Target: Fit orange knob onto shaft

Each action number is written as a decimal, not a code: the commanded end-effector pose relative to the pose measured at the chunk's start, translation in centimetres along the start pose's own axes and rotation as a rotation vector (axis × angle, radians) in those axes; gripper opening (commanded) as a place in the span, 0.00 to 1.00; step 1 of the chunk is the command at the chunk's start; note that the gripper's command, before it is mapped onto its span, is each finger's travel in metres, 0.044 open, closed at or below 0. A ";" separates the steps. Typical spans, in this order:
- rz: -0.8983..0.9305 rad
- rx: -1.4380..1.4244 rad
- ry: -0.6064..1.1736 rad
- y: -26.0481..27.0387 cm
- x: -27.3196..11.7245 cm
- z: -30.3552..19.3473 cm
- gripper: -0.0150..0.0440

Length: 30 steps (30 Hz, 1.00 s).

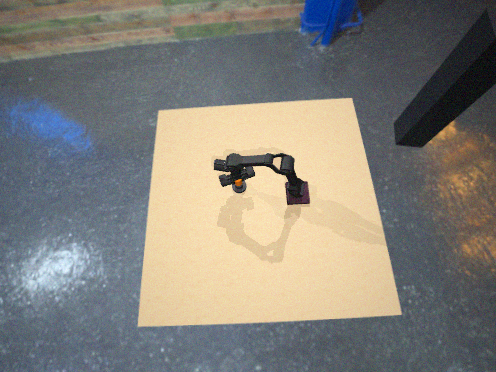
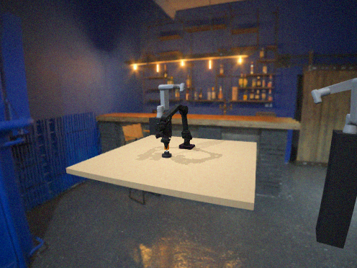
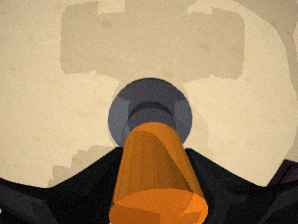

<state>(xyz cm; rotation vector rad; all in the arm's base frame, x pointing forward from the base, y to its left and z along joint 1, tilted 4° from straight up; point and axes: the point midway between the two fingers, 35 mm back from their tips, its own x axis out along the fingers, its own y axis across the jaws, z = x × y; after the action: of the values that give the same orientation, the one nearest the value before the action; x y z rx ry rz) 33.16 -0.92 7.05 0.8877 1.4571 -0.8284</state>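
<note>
My gripper [image 3: 153, 153] [image 1: 239, 180] [image 2: 166, 145] is shut on the orange knob [image 3: 154, 167] [image 1: 239, 183] [image 2: 168, 148], with a dark finger on each side of it. The knob is above the dark round pedestal [image 3: 150, 89] [image 1: 240, 190] [image 2: 166, 155] and covers its near part in the wrist view. In the exterior view a short pale strip, apparently the silver shaft [image 2: 166, 151], shows between knob and pedestal. The shaft is hidden behind the knob in the wrist view. The knob's hole and the match of the flat sides cannot be seen.
The arm's dark purple base [image 1: 298, 194] [image 2: 187, 146] [image 3: 287, 174] stands on the light wooden table top [image 1: 200, 280] [image 2: 201, 176], to the right of the pedestal in the top view. Shadows of the arm lie around the pedestal.
</note>
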 end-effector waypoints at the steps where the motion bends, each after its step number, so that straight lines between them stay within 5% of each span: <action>1: 0.003 0.000 -0.007 0.0 0.5 0.1 0.25; 30: 0.003 -0.090 -0.007 -0.1 0.0 0.1 0.25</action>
<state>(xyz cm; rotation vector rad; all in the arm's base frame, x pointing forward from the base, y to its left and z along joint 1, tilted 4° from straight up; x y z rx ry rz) 33.12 -0.98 6.90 0.8627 1.4647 -0.7997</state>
